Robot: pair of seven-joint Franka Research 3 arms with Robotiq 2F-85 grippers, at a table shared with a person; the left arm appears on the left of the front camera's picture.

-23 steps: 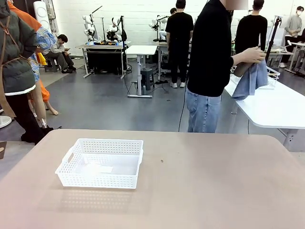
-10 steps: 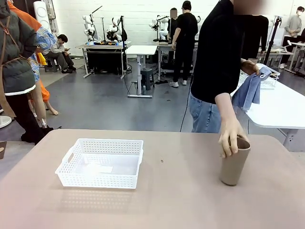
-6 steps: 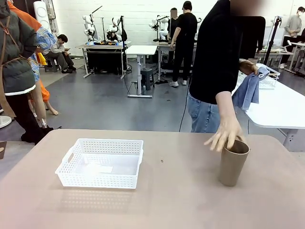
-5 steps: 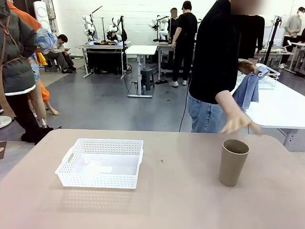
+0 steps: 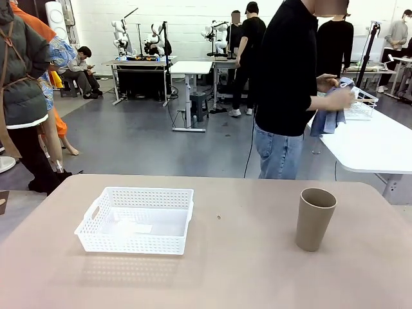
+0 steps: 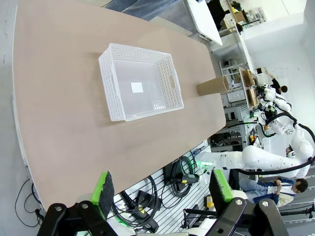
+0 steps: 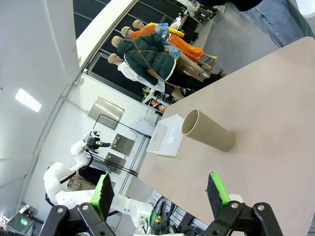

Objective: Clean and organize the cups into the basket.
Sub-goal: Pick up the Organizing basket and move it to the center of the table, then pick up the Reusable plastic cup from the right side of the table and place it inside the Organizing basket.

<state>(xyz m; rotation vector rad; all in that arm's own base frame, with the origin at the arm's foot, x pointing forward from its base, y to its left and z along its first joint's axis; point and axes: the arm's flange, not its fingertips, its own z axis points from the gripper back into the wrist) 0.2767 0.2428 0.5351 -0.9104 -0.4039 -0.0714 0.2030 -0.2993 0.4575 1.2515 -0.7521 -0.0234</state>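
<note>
Front view — tan cup [image 5: 316, 219] upright, well right of white basket [image 5: 132, 243], left gripper [image 6: 161, 183], right gripper [image 7: 159, 189] — both spread wide, empty

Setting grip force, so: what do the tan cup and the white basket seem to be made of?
Cup: matte tan, no shine, thin rim; looks like fibre composite or matte plastic, hard to tell which. Basket: white moulded plastic, faintly glossy, with fine lattice holes in its walls and a solid rim.

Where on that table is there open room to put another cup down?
On the table, the wide stretch between the basket and the upright tan cup is bare, as is the near strip before both. The basket holds nothing. Nowhere is crowded.
</note>
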